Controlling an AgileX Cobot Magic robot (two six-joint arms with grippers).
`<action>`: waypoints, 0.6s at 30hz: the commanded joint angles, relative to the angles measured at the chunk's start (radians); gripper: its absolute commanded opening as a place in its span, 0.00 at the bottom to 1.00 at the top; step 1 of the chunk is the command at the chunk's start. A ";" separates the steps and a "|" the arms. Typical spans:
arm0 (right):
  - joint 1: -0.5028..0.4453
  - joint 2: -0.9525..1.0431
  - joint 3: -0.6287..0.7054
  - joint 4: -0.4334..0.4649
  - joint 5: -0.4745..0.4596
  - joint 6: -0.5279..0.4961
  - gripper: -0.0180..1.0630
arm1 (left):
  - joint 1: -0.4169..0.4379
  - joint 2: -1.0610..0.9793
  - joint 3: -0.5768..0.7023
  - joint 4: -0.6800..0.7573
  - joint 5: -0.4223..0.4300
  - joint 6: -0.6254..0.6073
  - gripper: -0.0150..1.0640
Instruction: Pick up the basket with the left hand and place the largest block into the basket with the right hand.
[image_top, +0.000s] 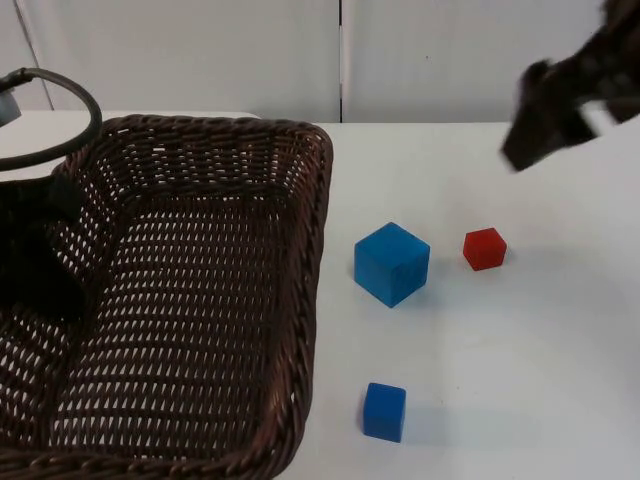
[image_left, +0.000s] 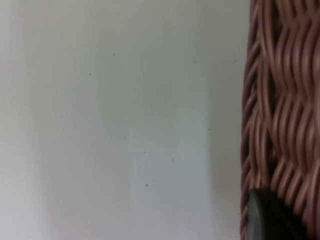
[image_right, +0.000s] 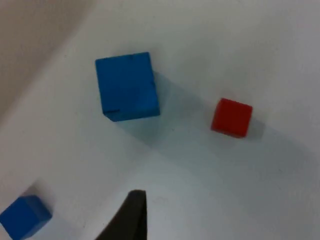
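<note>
Basket (image_top: 190, 300) on bench (image_top: 520, 360), left gripper (image_top: 40, 260) at its far-left wall; jaws' state cannot be told. Right gripper (image_top: 545, 130) hovers beyond the large blue block (image_top: 391, 263); jaw state unclear. Advise centring above that block, avoiding the red cube (image_top: 485, 248).

**Hidden, cropped and blurred parts**

The dark brown woven wicker basket (image_top: 200, 300) runs off the top view's left and bottom edges. The left gripper (image_top: 35, 270) is a dark shape over its left wall, finger position unreadable. Beyond the large blue cube (image_top: 391, 263), the right gripper (image_top: 545, 125) is smeared by motion, its fingers indistinct.
</note>
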 joint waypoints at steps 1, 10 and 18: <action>0.047 0.053 -0.008 -0.002 -0.079 -0.025 0.99 | -0.003 -0.013 -0.001 -0.020 0.009 0.000 0.01; 0.120 0.190 -0.008 -0.002 -0.242 -0.025 0.99 | -0.003 -0.013 -0.001 -0.016 0.005 0.000 0.01; 0.128 0.267 -0.008 0.005 -0.319 -0.023 0.99 | -0.003 -0.013 -0.001 -0.016 0.005 0.000 0.01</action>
